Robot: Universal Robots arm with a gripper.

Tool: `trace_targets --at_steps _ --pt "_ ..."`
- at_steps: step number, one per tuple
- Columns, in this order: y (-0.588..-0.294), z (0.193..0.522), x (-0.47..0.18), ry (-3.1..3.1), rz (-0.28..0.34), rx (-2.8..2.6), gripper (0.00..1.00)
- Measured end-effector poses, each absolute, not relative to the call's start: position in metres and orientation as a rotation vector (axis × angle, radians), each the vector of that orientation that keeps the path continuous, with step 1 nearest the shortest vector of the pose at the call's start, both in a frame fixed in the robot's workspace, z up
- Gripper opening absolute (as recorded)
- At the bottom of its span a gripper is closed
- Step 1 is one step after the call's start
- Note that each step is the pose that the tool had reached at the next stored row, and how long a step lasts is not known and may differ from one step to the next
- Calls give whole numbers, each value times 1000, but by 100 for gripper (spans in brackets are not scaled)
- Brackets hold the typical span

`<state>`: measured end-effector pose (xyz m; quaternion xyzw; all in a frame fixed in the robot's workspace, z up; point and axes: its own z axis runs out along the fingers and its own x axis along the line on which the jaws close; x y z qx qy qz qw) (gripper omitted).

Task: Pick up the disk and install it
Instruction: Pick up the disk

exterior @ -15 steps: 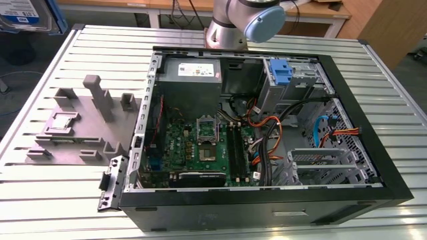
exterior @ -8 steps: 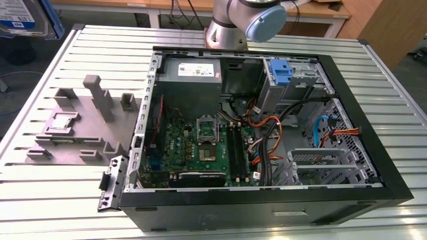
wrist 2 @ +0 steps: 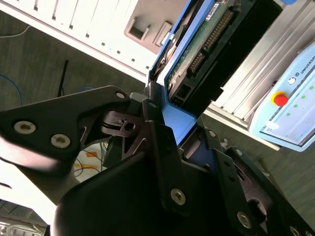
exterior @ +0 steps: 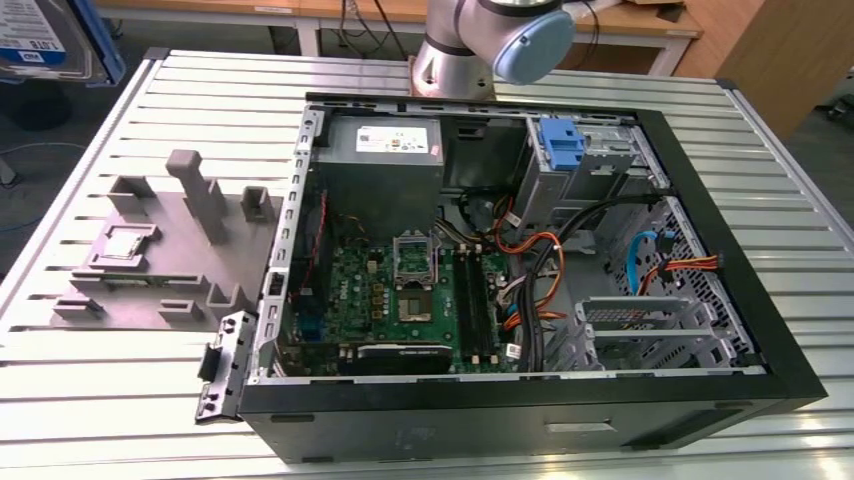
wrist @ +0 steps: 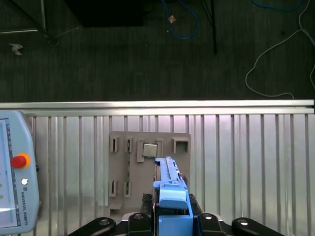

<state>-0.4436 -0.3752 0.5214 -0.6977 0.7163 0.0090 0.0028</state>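
Blue-framed disk (wrist: 170,194) is clamped in the jaws of the gripper (wrist: 171,219), raised high, pointing down over the grey holder (wrist: 120,167).

Arm (exterior: 451,55): one, silver-grey; lowest section upright in the exterior view, topped by a rounded joint (exterior: 537,42) with a pale blue cap. Gripper (wrist 2: 173,123): black, two-fingered, aimed downward; linkage plates (wrist 2: 64,128) with bolt heads on either side, seen in both wrist views. Fingers (wrist 2: 156,125): drawn together, clamped from two sides on the blue-framed end of the disk (wrist 2: 204,44). Disk carried edge-on between them, projecting forward from the fingertips.
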Motion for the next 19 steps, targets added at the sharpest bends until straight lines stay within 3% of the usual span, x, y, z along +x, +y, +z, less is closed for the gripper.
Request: trace_targets --at_steps 19 --pt "-389 520 -420 2247 29 -2188 36"
